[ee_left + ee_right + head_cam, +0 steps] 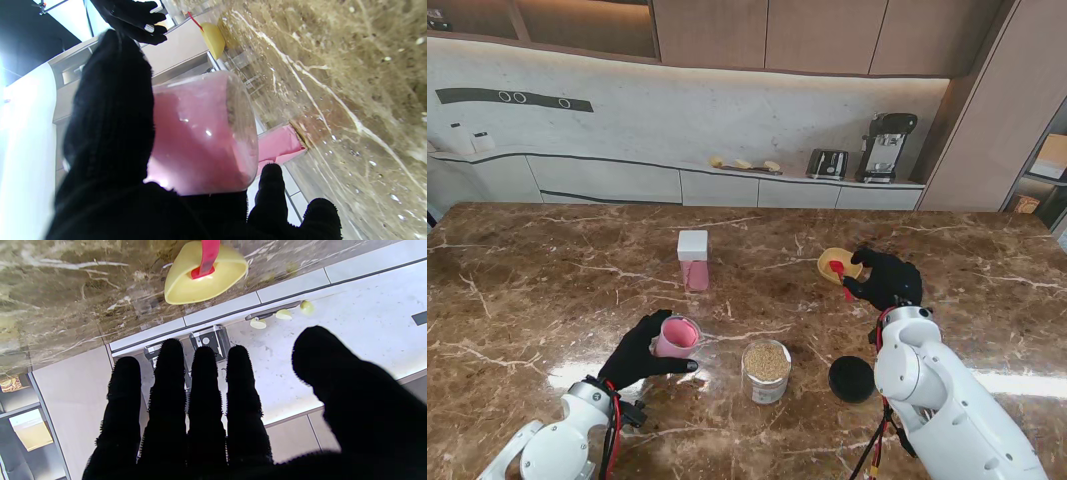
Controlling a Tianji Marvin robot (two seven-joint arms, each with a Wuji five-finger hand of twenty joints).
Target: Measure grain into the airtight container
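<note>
L hand point(639, 352) wrapped round pink cup point(676, 337); R hand point(885, 278) spread by yellow bowl point(836, 263).

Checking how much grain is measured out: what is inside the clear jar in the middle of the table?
The clear jar holds tan grain, filled close to its open rim. How deep the grain goes is hidden from above. Its black lid lies beside it.

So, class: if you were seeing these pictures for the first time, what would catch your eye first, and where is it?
Probably the pink cup, gripped in the black-gloved left hand near me on the left. Next, the clear jar of grain standing in the middle with its black lid lying to its right. Farther right, the open right hand hovers by a yellow bowl with a red scoop.
</note>
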